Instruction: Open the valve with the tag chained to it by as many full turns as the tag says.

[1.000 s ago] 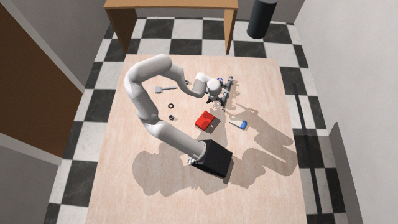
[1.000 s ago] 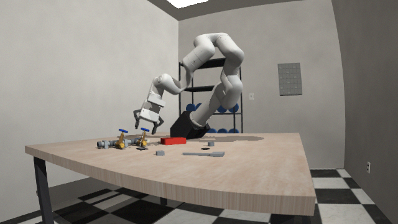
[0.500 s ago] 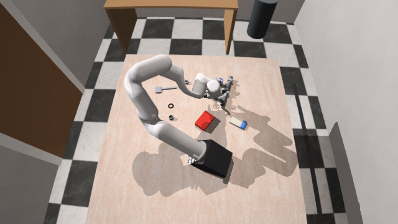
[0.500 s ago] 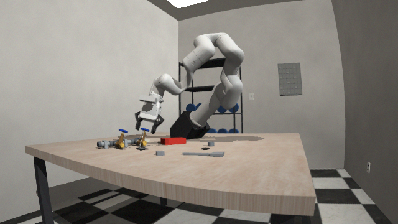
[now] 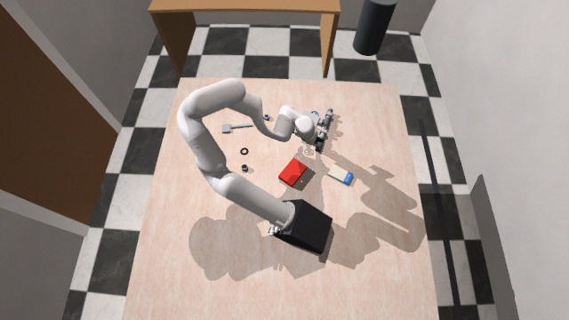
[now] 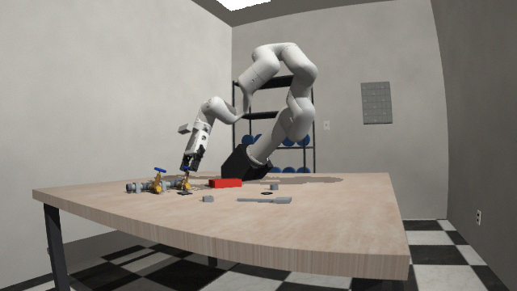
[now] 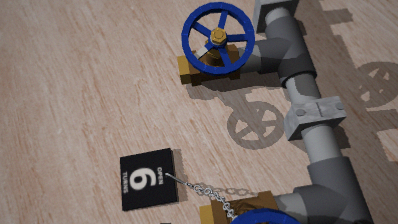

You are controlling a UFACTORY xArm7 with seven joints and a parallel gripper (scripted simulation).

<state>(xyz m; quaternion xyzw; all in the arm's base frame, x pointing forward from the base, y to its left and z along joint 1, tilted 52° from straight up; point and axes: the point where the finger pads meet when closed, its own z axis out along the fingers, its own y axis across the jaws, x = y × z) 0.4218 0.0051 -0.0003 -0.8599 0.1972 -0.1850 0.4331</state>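
Note:
Two brass valves with blue handwheels sit on a grey pipe run (image 7: 305, 115). In the wrist view one handwheel (image 7: 218, 38) is at the top; the other (image 7: 265, 217) is cut off at the bottom edge. A black tag (image 7: 148, 179) lies on the table, joined by a chain (image 7: 212, 191) to the lower valve's brass body. It reads OPEN 6 TURNS. In the exterior view my gripper (image 6: 190, 163) is down at the tagged valve (image 6: 186, 182), its fingers on the blue handwheel. The other valve (image 6: 158, 179) stands to its left. My fingers are out of the wrist view.
A red block (image 5: 293, 172) and a white and blue box (image 5: 340, 174) lie near the valves. A grey tool (image 5: 236, 127), a black ring (image 5: 244, 151) and two nuts (image 5: 244, 168) (image 5: 266, 117) lie to the left. My black base (image 5: 304, 224) stands nearer the front.

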